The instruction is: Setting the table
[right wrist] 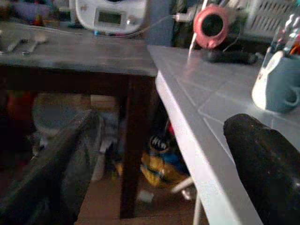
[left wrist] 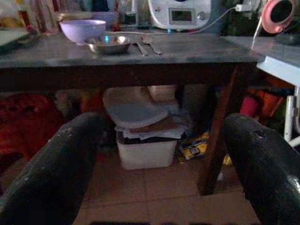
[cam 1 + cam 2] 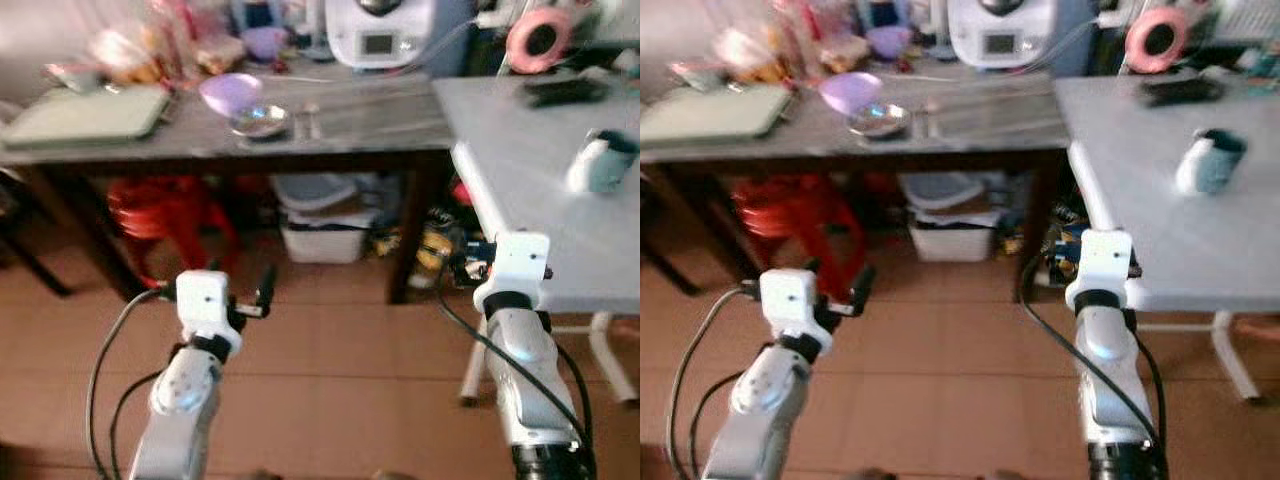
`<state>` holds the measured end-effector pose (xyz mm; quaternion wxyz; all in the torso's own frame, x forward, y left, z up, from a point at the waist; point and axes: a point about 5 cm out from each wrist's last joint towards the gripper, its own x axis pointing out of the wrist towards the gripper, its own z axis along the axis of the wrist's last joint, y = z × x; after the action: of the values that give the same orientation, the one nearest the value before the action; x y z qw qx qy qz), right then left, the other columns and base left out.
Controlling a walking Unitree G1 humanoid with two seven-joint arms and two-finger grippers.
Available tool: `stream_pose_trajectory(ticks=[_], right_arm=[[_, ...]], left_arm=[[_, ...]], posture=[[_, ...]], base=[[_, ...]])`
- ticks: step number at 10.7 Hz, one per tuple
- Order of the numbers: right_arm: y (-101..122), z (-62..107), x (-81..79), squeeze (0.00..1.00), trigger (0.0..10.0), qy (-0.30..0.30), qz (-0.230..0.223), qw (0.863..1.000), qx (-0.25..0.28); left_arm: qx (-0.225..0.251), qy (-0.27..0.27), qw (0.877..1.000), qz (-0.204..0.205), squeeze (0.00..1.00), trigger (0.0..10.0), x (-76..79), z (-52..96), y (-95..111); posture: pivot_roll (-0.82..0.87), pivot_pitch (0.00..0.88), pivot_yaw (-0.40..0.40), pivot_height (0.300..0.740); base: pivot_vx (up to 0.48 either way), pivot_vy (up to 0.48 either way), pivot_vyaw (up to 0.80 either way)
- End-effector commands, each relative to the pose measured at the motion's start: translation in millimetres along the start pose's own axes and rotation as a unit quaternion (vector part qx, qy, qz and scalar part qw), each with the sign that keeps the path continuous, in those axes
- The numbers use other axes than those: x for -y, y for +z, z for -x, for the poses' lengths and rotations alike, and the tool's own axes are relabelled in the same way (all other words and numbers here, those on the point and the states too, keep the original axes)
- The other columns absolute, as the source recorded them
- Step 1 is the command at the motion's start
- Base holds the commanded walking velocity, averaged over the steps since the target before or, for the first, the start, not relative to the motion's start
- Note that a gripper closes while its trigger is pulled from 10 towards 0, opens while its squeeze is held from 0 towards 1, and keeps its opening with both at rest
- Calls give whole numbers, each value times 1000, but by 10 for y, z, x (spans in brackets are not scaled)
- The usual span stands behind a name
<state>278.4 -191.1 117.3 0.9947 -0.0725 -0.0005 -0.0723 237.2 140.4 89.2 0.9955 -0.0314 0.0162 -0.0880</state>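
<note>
Tableware sits on the dark table ahead: a purple bowl, and just beside it, nearer the robot, a shiny metal bowl. Two pieces of cutlery lie flat just right of the metal bowl — likely spoons, blur prevents certainty. A green tray rests at the table's left end, with blurred packets behind it. A white appliance with a small display stands at the back edge.

To the right, a light grey table meets the dark one at a corner. It carries a blue-and-white mug-like holder, a dark flat object farther back, and a pink round object at the far end.

Under the dark table: a red plastic stool, a white bin with a loose white lid on top, and a yellow packet on the brown tiled floor.

Left hand — held low in front of the dark table, well short of the bowls, fingers spread wide apart, nothing between them. Right hand — low beside the grey table's edge, fingers likewise apart and holding nothing.
</note>
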Motion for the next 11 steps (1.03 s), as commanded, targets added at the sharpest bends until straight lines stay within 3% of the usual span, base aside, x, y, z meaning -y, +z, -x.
stream_pose_trajectory(ticks=[1,2,4,5,8,11], right_arm=[[60,-34,-76,0,10000,10,-10,1000,3],[84,-59,-94,0,10000,9,-1,1000,9],[104,-52,-139,0,10000,15,-39,999,13],[120,-43,-153,0,10000,18,-22,999,20],[181,-47,-209,0,10000,41,-30,998,33],[268,-87,-261,0,10000,54,-20,997,54]], left_arm=[[-6,9,1000,-1,0,10000,-43,0,3],[-16,13,1000,-3,0,10000,-44,-11,-13],[-19,14,1000,-5,0,10000,-56,-34,7],[-17,10,1000,-9,0,10000,-52,-39,21],[-15,-5,1000,-17,0,10000,2,-59,35],[-15,-6,1000,-20,0,10000,-6,-82,48]], posture=[[-19,0,62,740],[-18,0,63,740],[-18,0,68,740],[-19,0,69,740],[-23,0,73,740],[-19,0,71,740]], base=[[0,-465,0],[0,-461,0],[0,-463,0],[0,-454,0],[318,-354,0],[454,0,0]])
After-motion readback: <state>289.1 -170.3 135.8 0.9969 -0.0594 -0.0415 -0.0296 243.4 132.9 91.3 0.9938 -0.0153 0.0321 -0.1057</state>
